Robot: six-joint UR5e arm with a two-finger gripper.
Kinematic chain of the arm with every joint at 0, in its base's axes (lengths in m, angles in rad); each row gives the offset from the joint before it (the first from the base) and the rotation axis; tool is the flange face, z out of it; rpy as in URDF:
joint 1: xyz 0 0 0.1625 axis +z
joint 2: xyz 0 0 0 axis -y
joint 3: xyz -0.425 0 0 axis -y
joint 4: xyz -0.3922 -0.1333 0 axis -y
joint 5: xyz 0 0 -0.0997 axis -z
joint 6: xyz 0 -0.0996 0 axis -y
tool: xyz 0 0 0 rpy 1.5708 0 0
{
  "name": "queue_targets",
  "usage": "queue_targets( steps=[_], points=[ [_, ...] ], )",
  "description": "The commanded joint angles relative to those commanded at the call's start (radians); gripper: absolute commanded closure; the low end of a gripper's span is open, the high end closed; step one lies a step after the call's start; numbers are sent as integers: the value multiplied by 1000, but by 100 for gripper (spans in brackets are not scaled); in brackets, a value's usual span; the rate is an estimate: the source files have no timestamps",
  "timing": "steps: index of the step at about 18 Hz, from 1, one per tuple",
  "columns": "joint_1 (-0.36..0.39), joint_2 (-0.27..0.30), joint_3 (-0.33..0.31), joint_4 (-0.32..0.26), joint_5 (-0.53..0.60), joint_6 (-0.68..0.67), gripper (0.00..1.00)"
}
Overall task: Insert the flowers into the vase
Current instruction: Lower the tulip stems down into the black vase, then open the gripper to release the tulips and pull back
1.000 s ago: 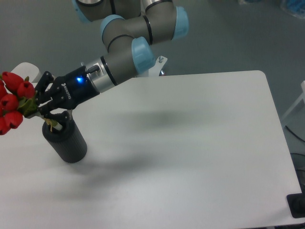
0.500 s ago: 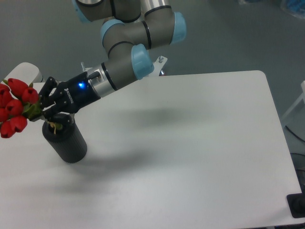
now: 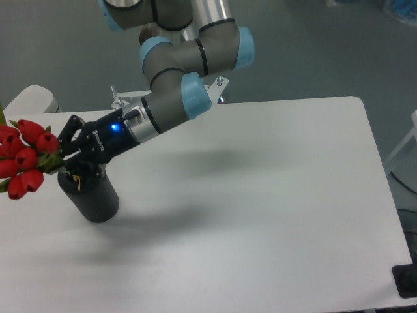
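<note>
Grey floor lies behind a pale worktop (image 3: 260, 215) that carries only the vase (image 3: 90, 195), a matte black cylinder standing upright near its left edge. Reaching down and leftward from the top centre, the arm ends in a dark claw (image 3: 65, 156) that sits just above the vase's mouth and is clamped on the flowers (image 3: 23, 163) at the top of their stems. The red buds lean to the left, over the worktop, but the bunch is held roughly upright. A pale bit of stem shows at the rim of the hole, though whether the ends are truly inside it is too small to tell.

The step in hand looks like lowering the upright bunch and feeding the stems down. The risk is in the angle: stems even slightly off upright could catch on the thick rim and buckle, or lever against the inner wall. The claw's fingers are very near the rim, and a push there could tip or slide the vase, which stands close to the edge. Letting go while the heavy buds lean could let the bunch topple out.
</note>
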Motion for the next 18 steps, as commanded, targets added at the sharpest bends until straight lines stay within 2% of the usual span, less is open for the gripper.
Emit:
queue_targets(
  steps=[7, 10, 12, 15, 18],
  points=[
    [3, 2, -41, 0, 0, 58, 76],
    [3, 2, -54, 0, 0, 81, 72],
    [6, 2, -58, 0, 0, 95, 64],
    [17, 2, -81, 0, 0, 132, 59],
    [28, 3, -97, 0, 0, 160, 57]
  ],
)
